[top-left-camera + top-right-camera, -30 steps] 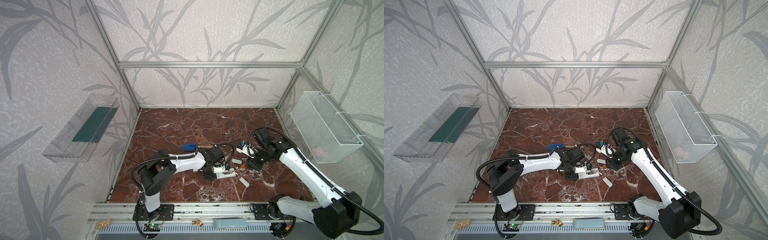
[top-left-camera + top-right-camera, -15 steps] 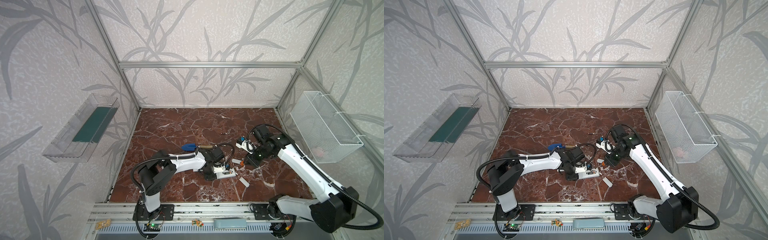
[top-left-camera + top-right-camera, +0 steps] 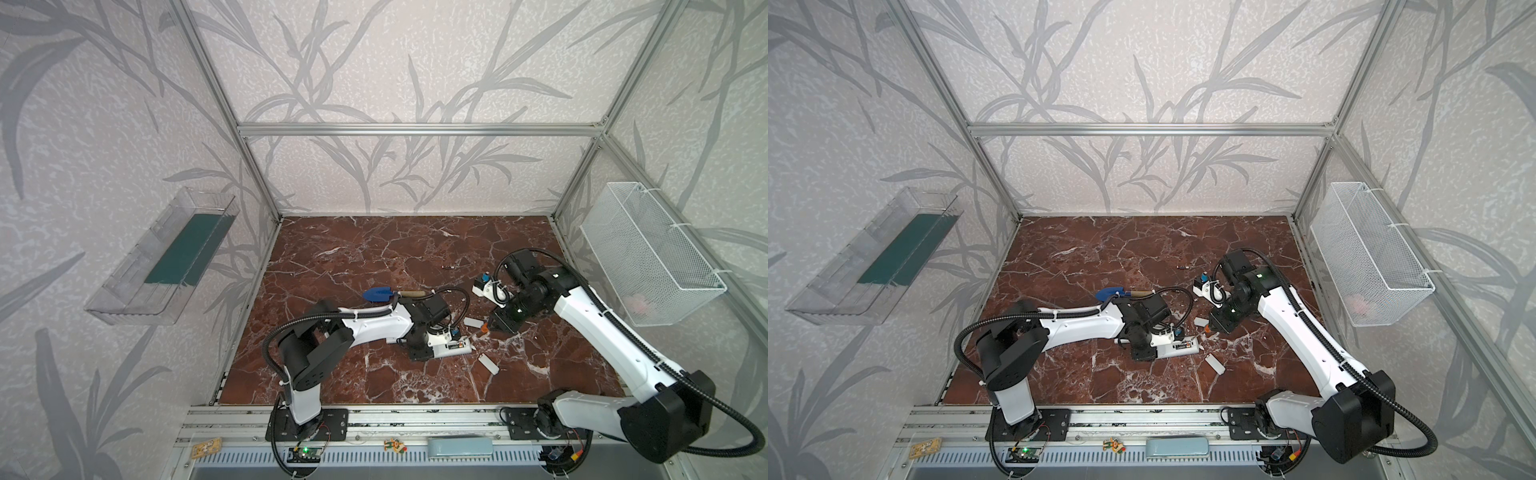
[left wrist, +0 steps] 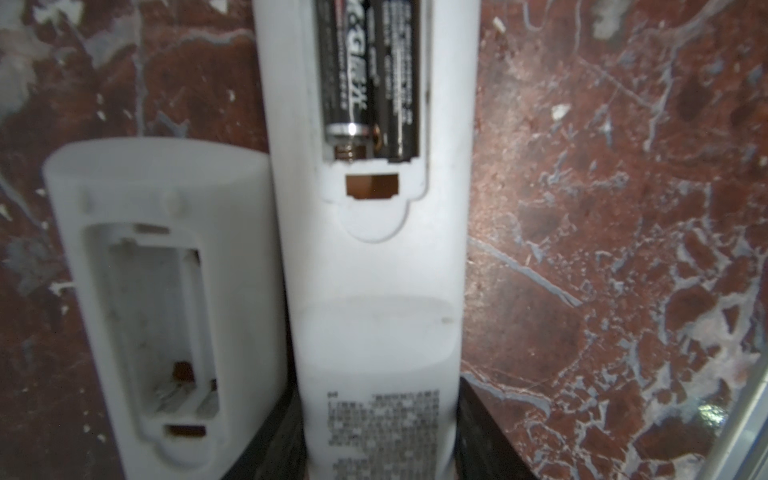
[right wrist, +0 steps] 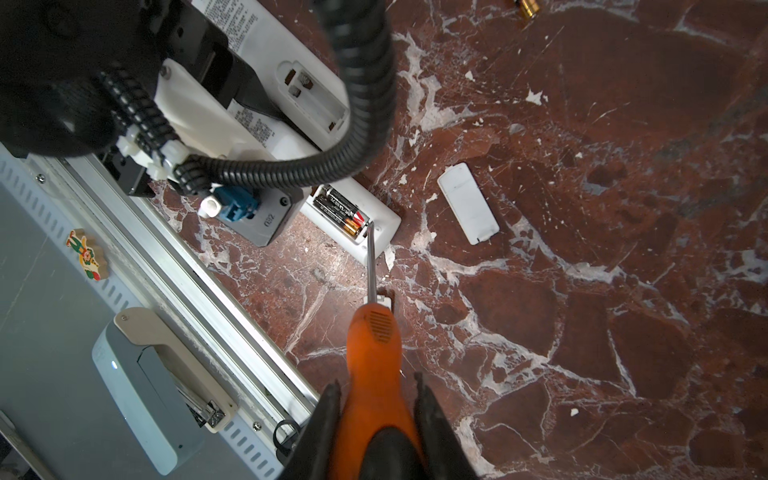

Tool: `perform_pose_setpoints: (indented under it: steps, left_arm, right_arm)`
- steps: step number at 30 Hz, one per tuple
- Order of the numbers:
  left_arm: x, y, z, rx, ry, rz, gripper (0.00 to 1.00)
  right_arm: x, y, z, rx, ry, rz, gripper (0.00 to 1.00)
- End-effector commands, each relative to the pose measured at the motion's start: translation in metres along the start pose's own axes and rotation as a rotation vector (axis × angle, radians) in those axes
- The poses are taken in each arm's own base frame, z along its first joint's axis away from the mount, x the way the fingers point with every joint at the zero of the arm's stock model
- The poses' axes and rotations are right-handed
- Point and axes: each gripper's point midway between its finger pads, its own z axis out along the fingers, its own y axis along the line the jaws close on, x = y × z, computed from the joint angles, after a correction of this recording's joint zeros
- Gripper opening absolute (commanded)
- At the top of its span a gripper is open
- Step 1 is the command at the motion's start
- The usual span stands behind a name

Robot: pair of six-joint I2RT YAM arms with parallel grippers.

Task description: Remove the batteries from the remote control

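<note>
Right gripper (image 5: 376,395): dark fingers (image 5: 328,409) clamped on an orange-handled screwdriver (image 5: 374,345). Its metal tip sits at the end of the open bay holding two dark cylindrical batteries (image 5: 341,209) in a long white plastic remote control (image 4: 374,332). Left gripper (image 4: 380,457): fingers (image 4: 282,453) closed against that remote's sides. Only the right wrist view shows the tip; the left wrist view shows the cells' spring end and a second white remote (image 4: 166,291), its bay empty, just beside. Top views show the red-brown marble tabletop (image 3: 374,249), the leaf-patterned walls (image 3: 415,83) and a white wire basket (image 3: 648,253).
</note>
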Motion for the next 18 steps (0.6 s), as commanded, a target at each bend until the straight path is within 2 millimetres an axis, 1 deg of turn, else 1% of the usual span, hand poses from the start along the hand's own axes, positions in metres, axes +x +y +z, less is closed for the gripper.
perform_pose_setpoints:
  steps: [1,6,18]
  left_arm:
    - [0.0238,-0.0112,0.0216,0.047,0.105,0.003,0.12]
    - [0.0252,-0.0115,0.0227,0.045,0.114,0.005,0.12]
    - [0.0262,-0.0114,0.0228,0.039,0.122,0.011,0.11]
  right_arm:
    - [0.0035,0.0080,-0.0018,-0.032,0.013,0.003,0.00]
    - [0.0031,0.0126,-0.0029,-0.050,0.009,-0.011,0.00]
    - [0.0083,0.0084,0.0008,-0.012,0.060,-0.048,0.00]
